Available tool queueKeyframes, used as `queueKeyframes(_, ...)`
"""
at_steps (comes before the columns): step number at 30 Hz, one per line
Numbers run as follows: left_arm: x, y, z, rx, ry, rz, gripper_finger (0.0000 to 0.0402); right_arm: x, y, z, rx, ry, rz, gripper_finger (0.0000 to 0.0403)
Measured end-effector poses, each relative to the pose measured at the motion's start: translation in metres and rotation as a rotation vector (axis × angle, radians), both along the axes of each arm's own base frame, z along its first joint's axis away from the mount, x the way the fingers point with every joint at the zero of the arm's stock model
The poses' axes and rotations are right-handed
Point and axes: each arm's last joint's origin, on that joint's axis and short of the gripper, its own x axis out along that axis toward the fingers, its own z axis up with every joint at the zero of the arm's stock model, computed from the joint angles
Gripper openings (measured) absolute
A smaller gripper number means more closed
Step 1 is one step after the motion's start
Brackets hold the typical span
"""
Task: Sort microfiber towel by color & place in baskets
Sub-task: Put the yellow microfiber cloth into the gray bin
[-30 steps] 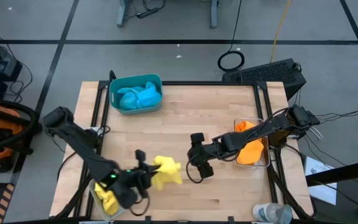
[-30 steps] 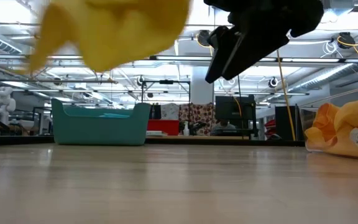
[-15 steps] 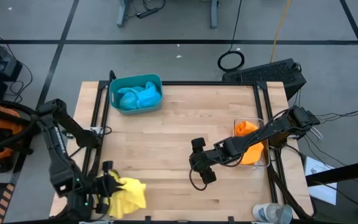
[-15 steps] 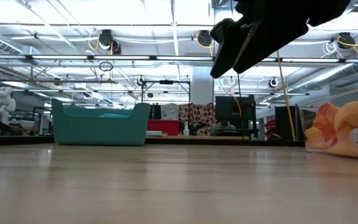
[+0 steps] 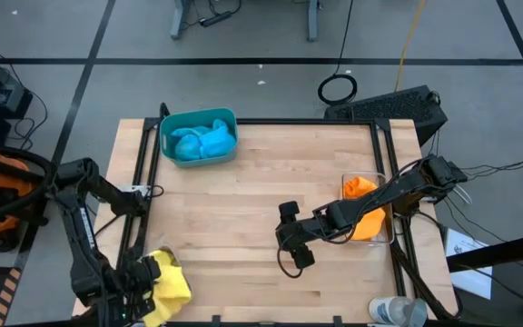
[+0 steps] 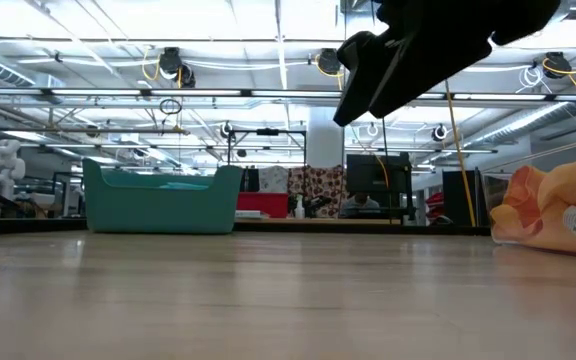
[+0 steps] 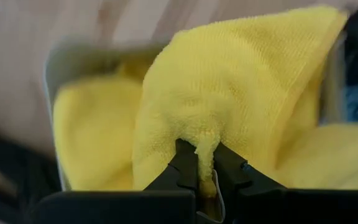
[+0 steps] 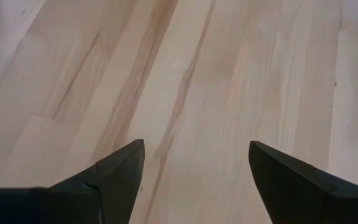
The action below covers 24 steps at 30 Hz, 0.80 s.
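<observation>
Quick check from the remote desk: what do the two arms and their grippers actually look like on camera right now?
Both arms are dark, near-black jointed links with thin black cables looping alongside. The left gripper has two slim, black, tapered fingers. The right gripper has broad, flat, matte black fingers narrowing to points. White markings are visible on the left arm.

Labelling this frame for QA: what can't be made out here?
- Pale grey plastic basket: high view, hidden under the held yellow microfiber towel and left gripper.
- Clear plastic basket: low view, indistinct behind the orange microfiber towels.
- Clear plastic bottle: high view, cut by the bottom edge.
</observation>
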Motion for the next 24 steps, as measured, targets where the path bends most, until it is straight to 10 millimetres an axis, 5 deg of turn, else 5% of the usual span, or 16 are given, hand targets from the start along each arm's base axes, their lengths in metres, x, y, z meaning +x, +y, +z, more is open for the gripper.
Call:
queueKeyframes(12, 0.006, 0.003, 0.0, -0.076, 0.191, 0.052, 0.0015, -0.005, -0.002, -0.016, 0.004, 0.007, -0.008, 0.0281)
queueKeyframes(24, 0.05, 0.027, 0.002, -0.12, 0.268, 0.01, 0.0016, -0.004, -0.002, -0.015, 0.005, -0.014, 0.0, 0.0281)
